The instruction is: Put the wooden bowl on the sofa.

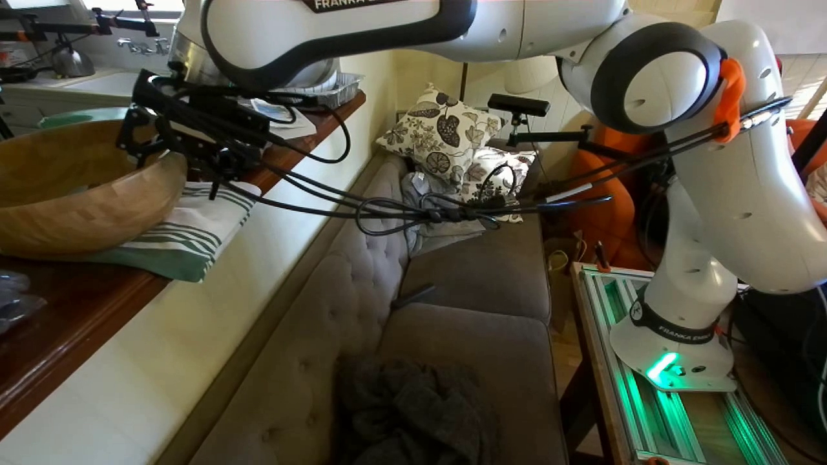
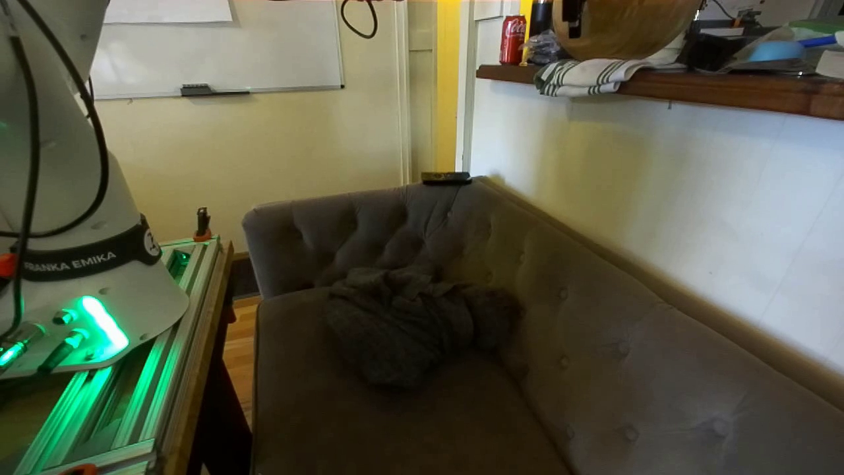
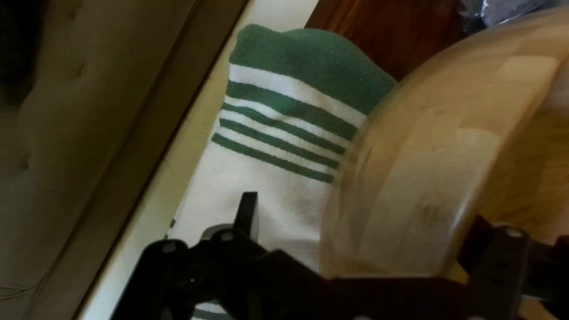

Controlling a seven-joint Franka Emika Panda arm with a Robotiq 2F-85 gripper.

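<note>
Fingers (image 3: 247, 214) (black, spread) straddle the right wall of a round tan wooden bowl (image 1: 97, 210) on green-striped white cloth (image 1: 201, 221).

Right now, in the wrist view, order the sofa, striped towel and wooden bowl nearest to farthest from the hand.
1. Wooden bowl: right, wall within the open hand.
2. Striped towel: centre, partly under the bowl.
3. Sofa: at the far left.
</note>
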